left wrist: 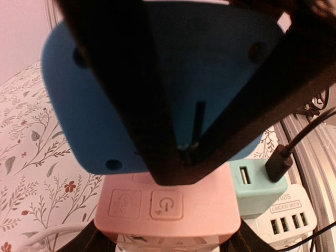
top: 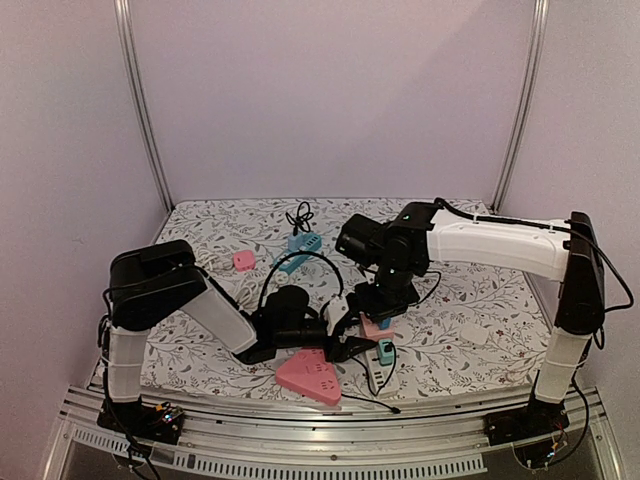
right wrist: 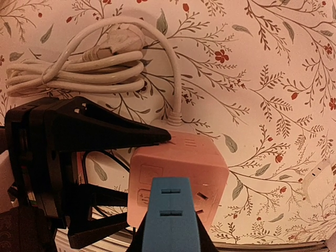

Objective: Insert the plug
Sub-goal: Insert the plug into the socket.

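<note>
A pink socket cube (top: pixel 372 325) sits on the floral cloth near the front middle. My left gripper (top: pixel 352 335) is shut on it; its black fingers (right wrist: pixel 105 131) sit on either side of the cube (right wrist: pixel 178 168). My right gripper (top: pixel 383 310) is shut on a blue plug (right wrist: pixel 170 215) and holds it against or just over the cube's socket face. In the left wrist view the blue plug (left wrist: pixel 89 94) fills the top, clamped by the right gripper's fingers (left wrist: pixel 126 79), with the pink cube (left wrist: pixel 168 205) directly below. The prongs are hidden.
A teal USB adapter (left wrist: pixel 257 189) with a black cable and a white USB hub (left wrist: pixel 289 218) lie right beside the cube. A pink triangular power strip (top: pixel 310 375) lies at the front. A coiled white cord (right wrist: pixel 79 68), a blue strip (top: pixel 300 245) and a small pink cube (top: pixel 243 260) lie farther back.
</note>
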`<state>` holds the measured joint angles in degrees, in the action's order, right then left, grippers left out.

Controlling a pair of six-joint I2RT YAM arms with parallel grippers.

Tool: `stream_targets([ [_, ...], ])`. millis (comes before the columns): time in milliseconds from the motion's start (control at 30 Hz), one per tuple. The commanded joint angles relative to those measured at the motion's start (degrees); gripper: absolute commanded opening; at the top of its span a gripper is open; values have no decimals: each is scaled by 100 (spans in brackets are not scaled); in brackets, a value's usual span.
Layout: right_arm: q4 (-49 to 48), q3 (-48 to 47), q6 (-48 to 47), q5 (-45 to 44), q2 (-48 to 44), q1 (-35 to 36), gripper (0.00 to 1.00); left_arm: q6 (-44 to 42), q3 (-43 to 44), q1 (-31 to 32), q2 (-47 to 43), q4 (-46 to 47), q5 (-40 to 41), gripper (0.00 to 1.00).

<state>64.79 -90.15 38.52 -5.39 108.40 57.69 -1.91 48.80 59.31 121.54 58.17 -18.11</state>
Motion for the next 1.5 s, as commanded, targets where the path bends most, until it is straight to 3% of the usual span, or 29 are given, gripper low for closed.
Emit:
stream_targets([
  [0, -419, 973, -147, 572, 1217, 78, 0, -63, 275, 107, 55, 426, 76, 0],
  [367, 135, 870, -375, -259, 1175, -35, 0, -236, 140, 104, -6, 401, -26, 0],
  [800, -372, 1611, -326, 34, 1361, -39, 0, -176, 121, 82, -16, 484, 10, 0],
  [1333, -297, 1350, -354, -58, 1040, -96, 0, -200, -85, 97, -142, 774, 152, 0],
  [1467, -175, 1224, -363, -197, 906, -140, 0, -245, -154, 107, -197, 890, 189, 7],
])
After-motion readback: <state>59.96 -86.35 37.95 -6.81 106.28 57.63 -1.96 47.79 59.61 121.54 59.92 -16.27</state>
